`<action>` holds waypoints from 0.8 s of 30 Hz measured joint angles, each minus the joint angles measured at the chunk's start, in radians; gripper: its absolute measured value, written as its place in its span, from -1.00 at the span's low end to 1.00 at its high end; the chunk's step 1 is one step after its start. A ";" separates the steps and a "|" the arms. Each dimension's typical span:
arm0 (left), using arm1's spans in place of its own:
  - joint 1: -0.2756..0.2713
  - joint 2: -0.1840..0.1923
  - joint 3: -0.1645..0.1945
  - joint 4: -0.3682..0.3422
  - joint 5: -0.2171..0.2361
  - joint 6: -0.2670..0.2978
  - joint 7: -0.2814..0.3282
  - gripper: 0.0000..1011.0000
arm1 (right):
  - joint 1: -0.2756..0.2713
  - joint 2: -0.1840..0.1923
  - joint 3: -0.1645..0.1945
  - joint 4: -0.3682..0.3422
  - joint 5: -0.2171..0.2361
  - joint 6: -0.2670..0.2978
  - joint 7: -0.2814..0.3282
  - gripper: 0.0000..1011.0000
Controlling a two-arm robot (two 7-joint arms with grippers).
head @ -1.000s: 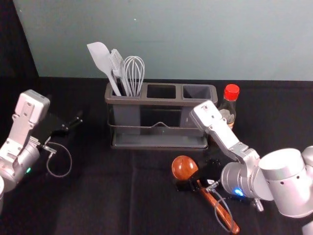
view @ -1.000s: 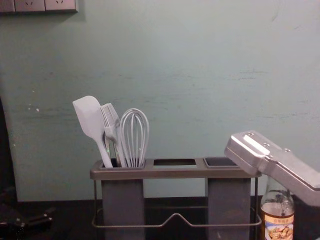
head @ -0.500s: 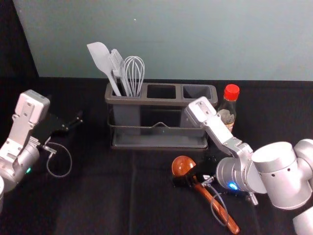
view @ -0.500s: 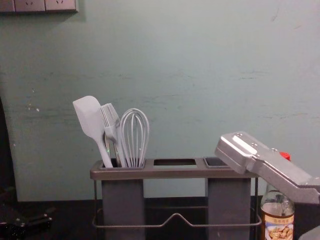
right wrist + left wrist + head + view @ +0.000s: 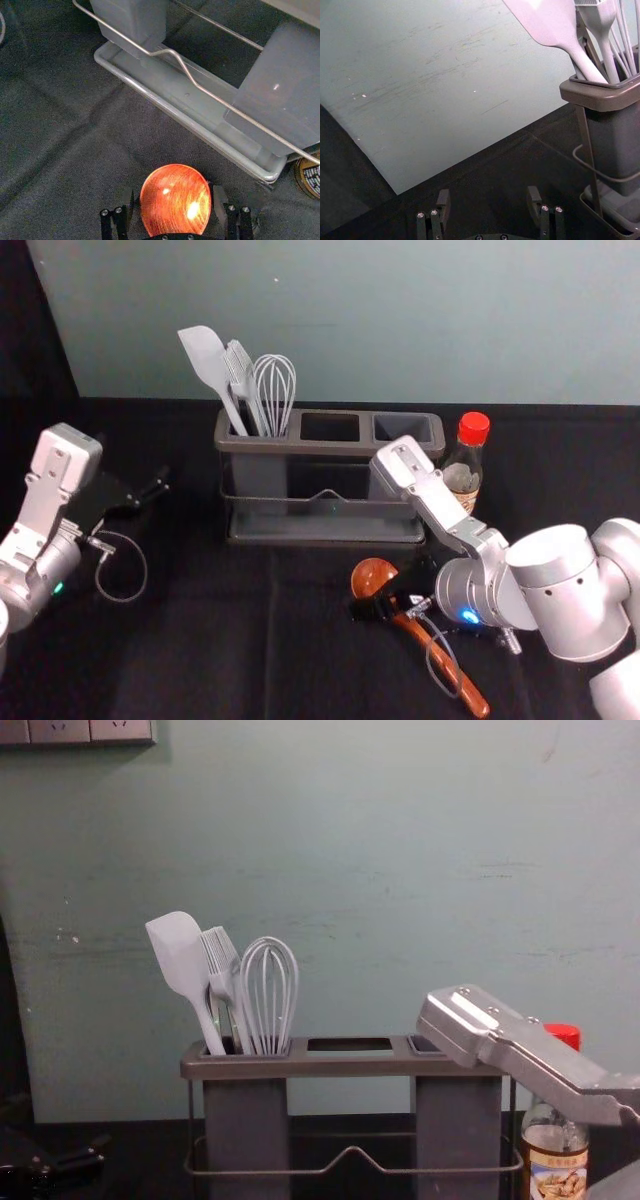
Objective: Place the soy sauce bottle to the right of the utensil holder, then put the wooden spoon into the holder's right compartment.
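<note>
Utensil holder (image 5: 330,448) stands at upper centre of the head view; spatula (image 5: 203,352), brush (image 5: 238,362) and whisk (image 5: 275,385) occupy its left compartment. Soy sauce bottle (image 5: 461,476) stands just right; wooden spoon (image 5: 371,576) lies in front, lower right.

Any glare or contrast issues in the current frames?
Right wrist view: hot highlights on the wooden spoon's bowl. Left wrist view: near-white patch on the spatula. Chest view: bright streak on the right arm's metal casing. Head view: dark left claw nearly merges with the black cloth.
</note>
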 joint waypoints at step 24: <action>0.000 0.000 0.000 0.000 0.000 0.000 0.000 0.99 | -0.004 -0.017 0.018 0.019 -0.049 -0.013 0.035 0.84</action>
